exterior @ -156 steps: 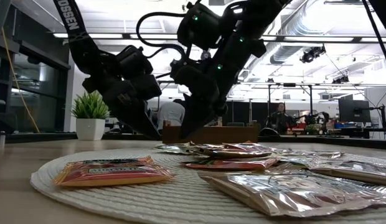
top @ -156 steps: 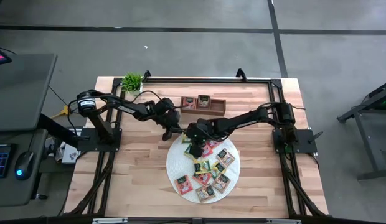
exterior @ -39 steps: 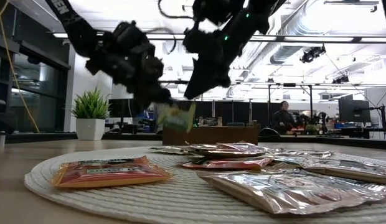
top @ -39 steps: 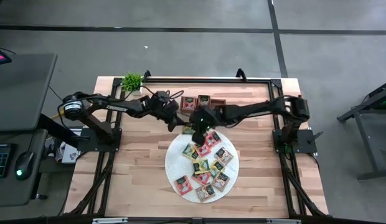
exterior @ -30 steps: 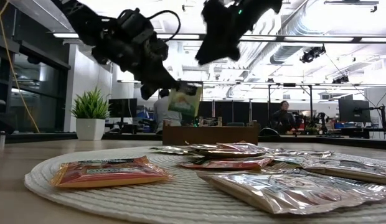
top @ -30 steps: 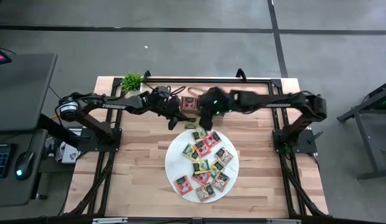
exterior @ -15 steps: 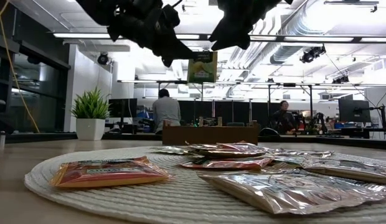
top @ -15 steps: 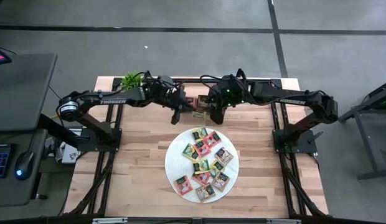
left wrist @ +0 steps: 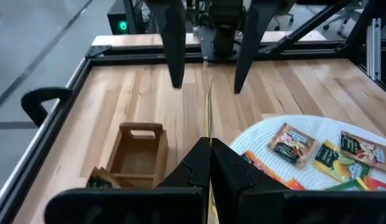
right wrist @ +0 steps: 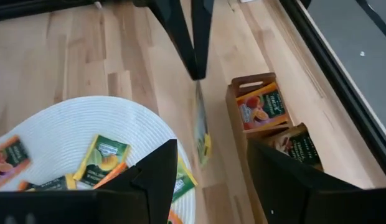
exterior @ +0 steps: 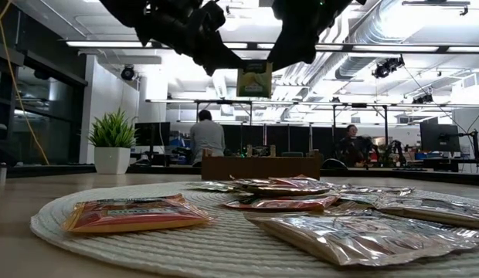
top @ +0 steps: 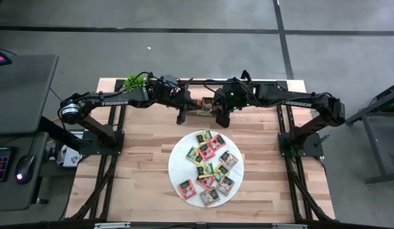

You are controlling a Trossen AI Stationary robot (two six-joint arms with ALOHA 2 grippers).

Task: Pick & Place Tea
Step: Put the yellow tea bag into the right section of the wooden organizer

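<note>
One flat yellow-green foil packet hangs pinched in the closed left end effector; right end effector spread, empty.

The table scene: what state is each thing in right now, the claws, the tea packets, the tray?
Left claw: shut on a yellow-green tea packet, holding it in the air.
Right claw: open, empty, beside that packet.
Other tea packets: lying flat on the white mat.
Wooden tray: holds packets in two compartments; the left wrist view shows an end compartment empty.
</note>
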